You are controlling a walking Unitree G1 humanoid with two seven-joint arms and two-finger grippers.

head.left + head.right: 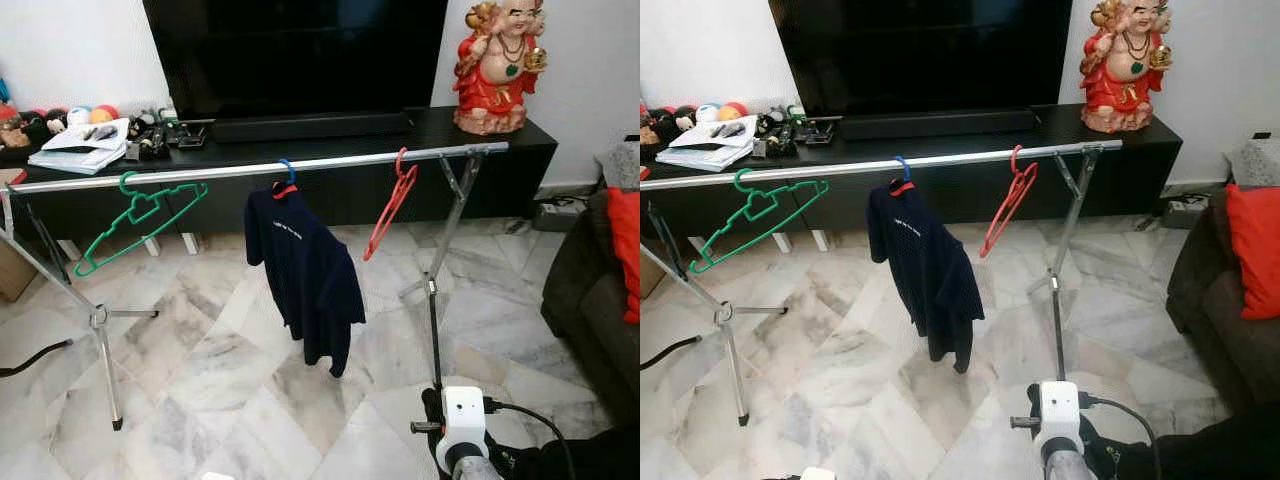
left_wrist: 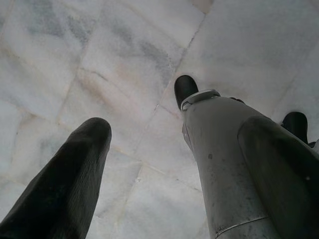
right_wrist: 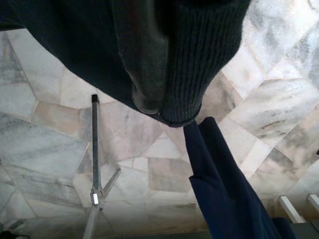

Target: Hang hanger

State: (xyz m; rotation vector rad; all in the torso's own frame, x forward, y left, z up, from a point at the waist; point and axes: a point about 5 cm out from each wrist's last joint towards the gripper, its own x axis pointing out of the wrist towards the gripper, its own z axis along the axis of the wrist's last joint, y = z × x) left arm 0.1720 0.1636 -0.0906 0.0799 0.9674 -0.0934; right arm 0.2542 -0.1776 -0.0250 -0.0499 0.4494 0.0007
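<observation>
Right wrist view. Dark knitted fabric [image 3: 199,55] drapes across the near field, partly covering the gripper; finger state not determinable. A dark gripper finger [image 3: 144,64] lies against the knit. Beyond it, a navy blue garment [image 3: 219,184] hangs over the pale veined marble tile floor [image 3: 45,144]. A thin silver metal rack leg [image 3: 94,149] stands on the tiles, with a splayed brace at its joint.

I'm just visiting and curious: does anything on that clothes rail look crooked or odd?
Yes. The navy shirt droops lopsided from its blue hanger, and the empty green hanger and red hanger both hang tilted on the rail.
</observation>
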